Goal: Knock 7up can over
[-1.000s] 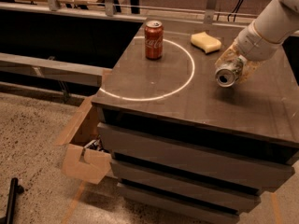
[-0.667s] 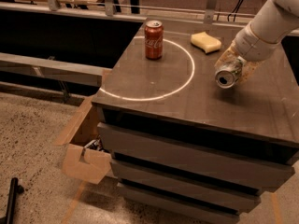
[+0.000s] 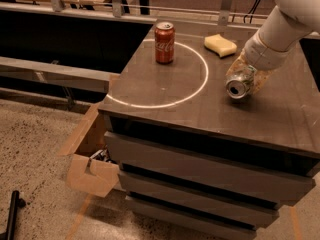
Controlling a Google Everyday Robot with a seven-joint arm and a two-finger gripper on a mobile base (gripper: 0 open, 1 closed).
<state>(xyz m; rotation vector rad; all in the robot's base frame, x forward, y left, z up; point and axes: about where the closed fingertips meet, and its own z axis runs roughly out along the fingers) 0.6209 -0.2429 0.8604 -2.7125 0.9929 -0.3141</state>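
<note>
Currently your gripper [image 3: 246,77] clasps the 7up can [image 3: 238,87] right of the counter's [image 3: 165,91] middle, tipped, top toward you (label unreadable) — the upright red can [image 3: 164,43] reads Coca-Cola.

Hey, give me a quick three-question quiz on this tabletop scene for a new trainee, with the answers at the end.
1. True or false: the Coca-Cola can stands upright inside the white circle on the table.
2. Where is the gripper? A) above the Coca-Cola can; B) at the 7up can, to the right of the circle; C) down near the floor.
3. Fill in: the 7up can is tipped over, its pull-tab top facing the ____.

Key: 1 true; 2 B; 3 camera.
</note>
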